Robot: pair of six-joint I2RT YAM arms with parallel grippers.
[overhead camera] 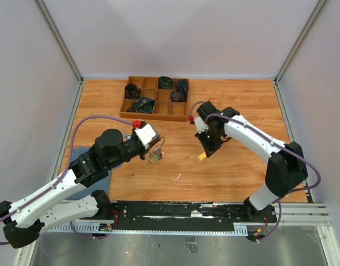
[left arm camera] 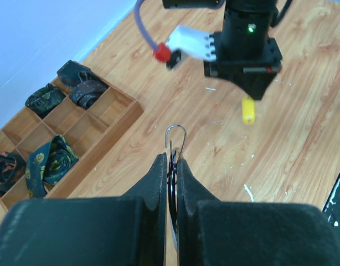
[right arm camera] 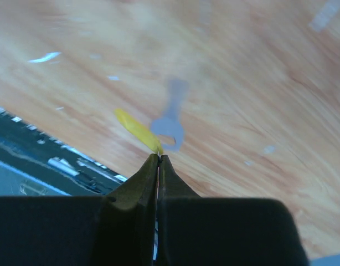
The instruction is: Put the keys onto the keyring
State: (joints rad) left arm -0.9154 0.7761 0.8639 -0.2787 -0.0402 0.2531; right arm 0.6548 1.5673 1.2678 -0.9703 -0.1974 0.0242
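My left gripper [overhead camera: 152,148] is shut on the keyring [overhead camera: 157,151], a thin silver wire ring held above the table. In the left wrist view the ring's wire loop [left arm camera: 175,136] sticks out past my closed fingertips [left arm camera: 171,160]. A small cluster [overhead camera: 154,158] hangs from the ring; I cannot tell what it is. My right gripper [overhead camera: 207,148] is shut on a key with a yellow head [overhead camera: 202,157] and holds it off the table, right of the ring. The yellow key also shows in the left wrist view [left arm camera: 247,110] and in the right wrist view [right arm camera: 137,130] past my right fingertips [right arm camera: 159,158].
A wooden compartment tray [overhead camera: 177,117] with dark rolled cloths stands at the back centre, also in the left wrist view [left arm camera: 112,128]. A blue-grey pad [overhead camera: 77,154] lies under my left arm. White walls close the table's sides. A black rail [overhead camera: 175,211] runs along the near edge.
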